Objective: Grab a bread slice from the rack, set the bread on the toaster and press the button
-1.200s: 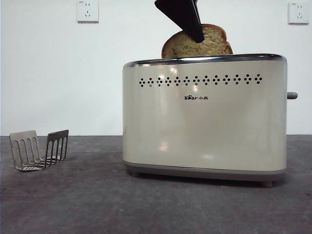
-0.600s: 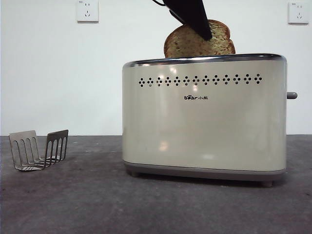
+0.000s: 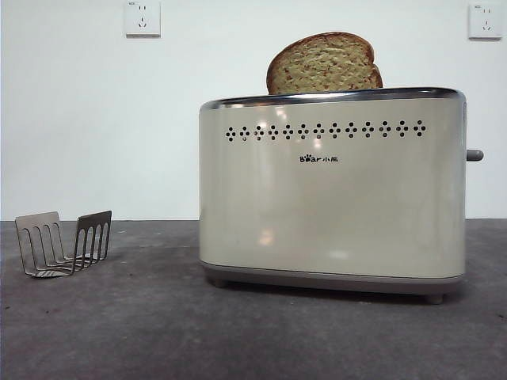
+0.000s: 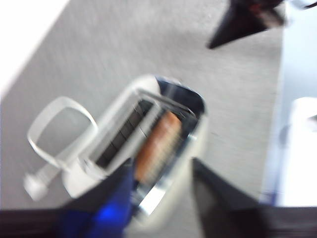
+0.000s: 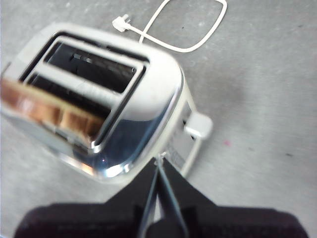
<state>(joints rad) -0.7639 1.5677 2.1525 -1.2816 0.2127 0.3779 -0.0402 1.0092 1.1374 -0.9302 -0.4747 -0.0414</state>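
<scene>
The slice of bread (image 3: 323,65) stands upright in the toaster (image 3: 333,198), its rounded top sticking up above the chrome rim. No gripper shows in the front view. In the left wrist view my left gripper (image 4: 163,193) is open and empty above the toaster (image 4: 184,99), with the bread (image 4: 157,144) in the slot below it; this picture is blurred. My right gripper (image 5: 158,162) is shut and empty above the toaster's narrow end (image 5: 148,89), close to the button (image 5: 198,125). The button (image 3: 474,155) sticks out at the toaster's right end. The rack (image 3: 63,244) stands empty at the left.
The toaster's white cord (image 5: 183,29) loops on the grey table behind it, and also shows in the left wrist view (image 4: 59,129). Two white wall sockets (image 3: 142,17) (image 3: 485,20) are on the back wall. The other arm's dark tip (image 4: 242,22) shows in the left wrist view.
The black gripper that held the bread's top has let go and risen out of the front view. The bread stays standing in the toaster slot.
</scene>
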